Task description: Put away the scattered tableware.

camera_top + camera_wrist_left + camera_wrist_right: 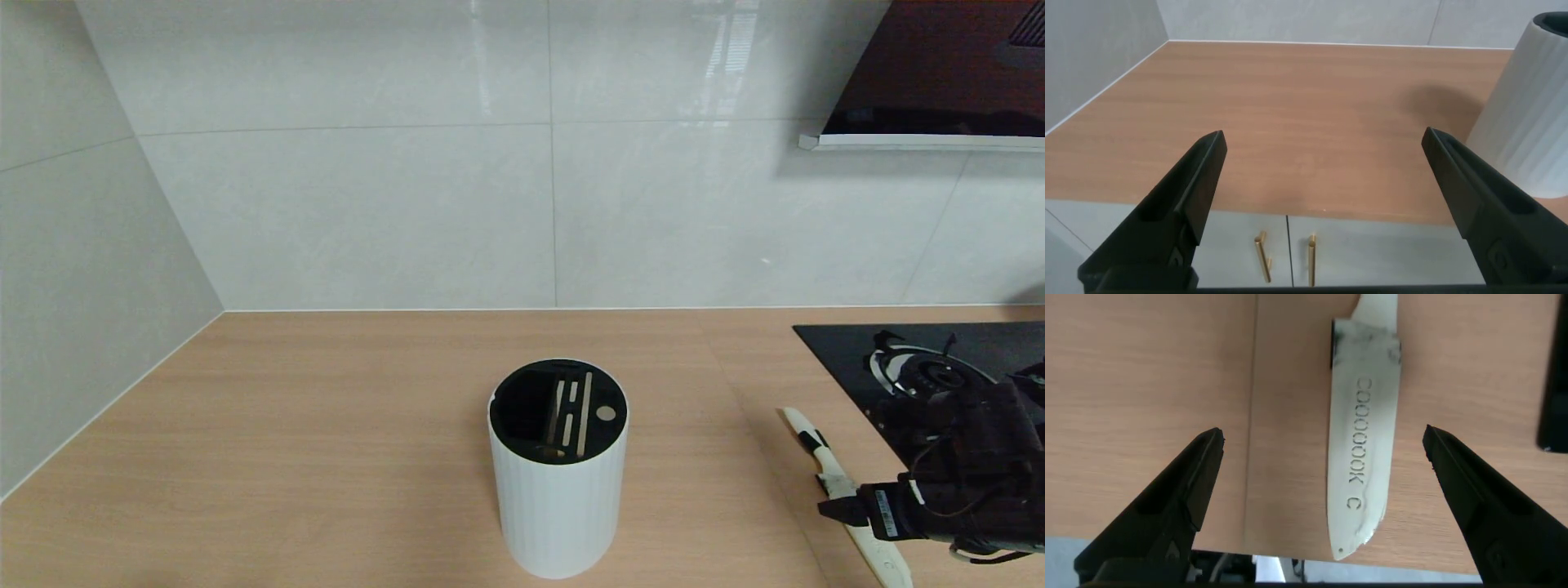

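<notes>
A white ceramic knife (796, 420) with a black band lies flat on the wooden counter, right of centre. My right gripper (865, 510) hangs just above its near end. In the right wrist view the knife's pale blade (1364, 433) lies on the wood between the open fingers, closer to one of them, and my right gripper (1323, 498) holds nothing. A white ribbed knife holder (559, 490) with a black slotted top stands upright mid-counter. My left gripper (1323, 204) is open and empty over the counter's front edge, with the holder (1527, 106) off to one side.
A black cooktop (841, 347) with a burner is set into the counter at the right, close to the knife. A dark range hood (939, 82) hangs above it. Tiled walls meet at the back left corner. Cabinet doors with gold handles (1310, 257) lie below the counter edge.
</notes>
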You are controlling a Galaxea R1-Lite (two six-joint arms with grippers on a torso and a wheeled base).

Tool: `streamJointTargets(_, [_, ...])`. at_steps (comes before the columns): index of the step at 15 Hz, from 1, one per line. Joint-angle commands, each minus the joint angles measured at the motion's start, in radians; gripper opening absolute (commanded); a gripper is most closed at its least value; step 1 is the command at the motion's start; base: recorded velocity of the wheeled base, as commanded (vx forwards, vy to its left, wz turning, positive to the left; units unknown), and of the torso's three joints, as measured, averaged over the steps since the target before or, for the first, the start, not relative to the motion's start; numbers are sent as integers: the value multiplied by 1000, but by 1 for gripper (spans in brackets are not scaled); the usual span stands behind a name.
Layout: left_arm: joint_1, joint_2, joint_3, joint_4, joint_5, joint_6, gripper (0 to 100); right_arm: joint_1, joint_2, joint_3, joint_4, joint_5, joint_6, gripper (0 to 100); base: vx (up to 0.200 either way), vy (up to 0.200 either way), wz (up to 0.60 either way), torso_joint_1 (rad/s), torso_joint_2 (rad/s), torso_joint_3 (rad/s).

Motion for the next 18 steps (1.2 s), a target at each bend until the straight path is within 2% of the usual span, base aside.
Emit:
streamJointTargets(1, [0, 0, 0, 0, 0, 0, 100, -2, 81, -2, -42, -9, 0, 100, 0, 0, 0, 0, 0, 0])
streamJointTargets(9, [0, 0, 0, 0, 0, 0, 100, -46, 224, -17, -247, -14, -12, 100, 0, 0, 0, 0, 0, 0])
streamJointTargets(18, [0, 0, -1, -1, 0, 0, 100, -57, 266, -24, -316, 8, -12, 100, 0, 0, 0, 0, 0, 0])
